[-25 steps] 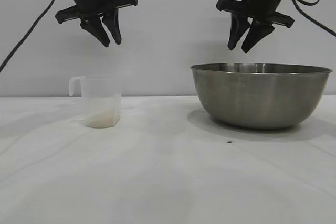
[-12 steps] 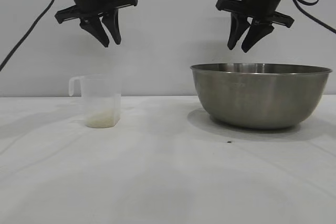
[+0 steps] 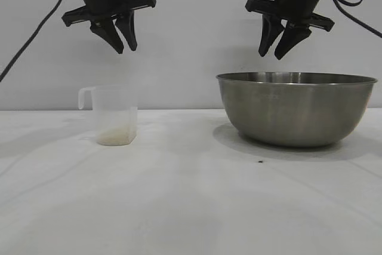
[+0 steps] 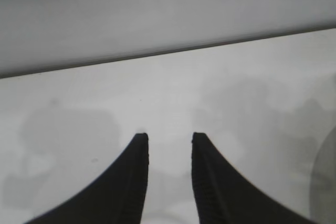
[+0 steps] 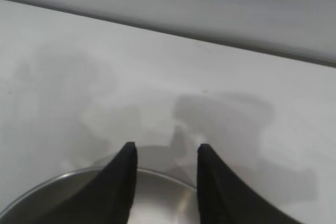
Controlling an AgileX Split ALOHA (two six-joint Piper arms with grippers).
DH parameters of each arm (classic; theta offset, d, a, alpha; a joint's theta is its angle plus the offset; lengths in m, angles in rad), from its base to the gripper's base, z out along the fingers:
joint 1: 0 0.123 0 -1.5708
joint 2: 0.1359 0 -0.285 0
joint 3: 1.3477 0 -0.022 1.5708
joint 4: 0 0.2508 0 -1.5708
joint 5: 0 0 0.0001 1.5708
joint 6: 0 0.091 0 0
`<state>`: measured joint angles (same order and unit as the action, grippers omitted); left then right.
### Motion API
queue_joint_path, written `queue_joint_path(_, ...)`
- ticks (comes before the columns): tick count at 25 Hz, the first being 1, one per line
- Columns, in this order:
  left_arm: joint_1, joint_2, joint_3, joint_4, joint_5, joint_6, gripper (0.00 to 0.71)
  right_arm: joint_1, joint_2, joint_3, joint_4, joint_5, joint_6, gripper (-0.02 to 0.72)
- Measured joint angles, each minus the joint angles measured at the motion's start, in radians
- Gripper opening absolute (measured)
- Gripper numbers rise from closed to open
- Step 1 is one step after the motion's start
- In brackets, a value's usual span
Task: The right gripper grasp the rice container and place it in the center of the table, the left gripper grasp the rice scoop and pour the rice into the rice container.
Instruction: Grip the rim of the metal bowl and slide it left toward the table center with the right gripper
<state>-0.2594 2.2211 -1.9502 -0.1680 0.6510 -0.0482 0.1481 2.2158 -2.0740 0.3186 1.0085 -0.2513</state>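
Plain pale wall [image 3: 191, 40] behind, bare and evenly lit. Small dark speck [image 3: 261, 161] near front, alone on white top.

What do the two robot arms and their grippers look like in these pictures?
Both are matte black. The left gripper and the right gripper each have two pointed, tapering fingers with finely ribbed inner faces, below a flat crossbar. Black cables loop off each arm.

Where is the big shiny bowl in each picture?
Exterior view: the rice container sits on the table at right, below the right end effector.
Right wrist view: its rim shows at the bottom edge.
Left wrist view: not clearly visible.
Shared landmark: the white table.
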Motion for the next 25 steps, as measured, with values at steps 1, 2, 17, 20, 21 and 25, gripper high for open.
queue_joint_path(1,0.0,0.0,0.0,0.0,0.0,0.0,0.162,-0.012,-0.022,0.0,-0.002,0.013,0.0,0.228)
queue_joint_path(2,0.0,0.0,0.0,0.0,0.0,0.0,0.162,-0.021,-0.045,0.0,-0.005,0.025,0.0,0.228)
queue_joint_path(17,0.0,-0.053,-0.001,0.002,0.041,0.0,0.162,-0.064,-0.19,0.29,-0.142,0.168,0.026,0.228)
queue_joint_path(20,0.0,-0.055,-0.001,0.003,0.052,0.0,0.162,-0.064,-0.19,0.326,-0.157,0.164,0.026,0.228)
queue_joint_path(21,0.0,-0.055,-0.001,0.005,0.054,0.0,0.162,-0.064,-0.19,0.33,-0.159,0.157,0.026,0.228)
queue_joint_path(25,0.0,-0.057,-0.001,0.022,0.056,0.0,0.162,-0.064,-0.171,0.33,-0.173,0.14,0.026,0.228)
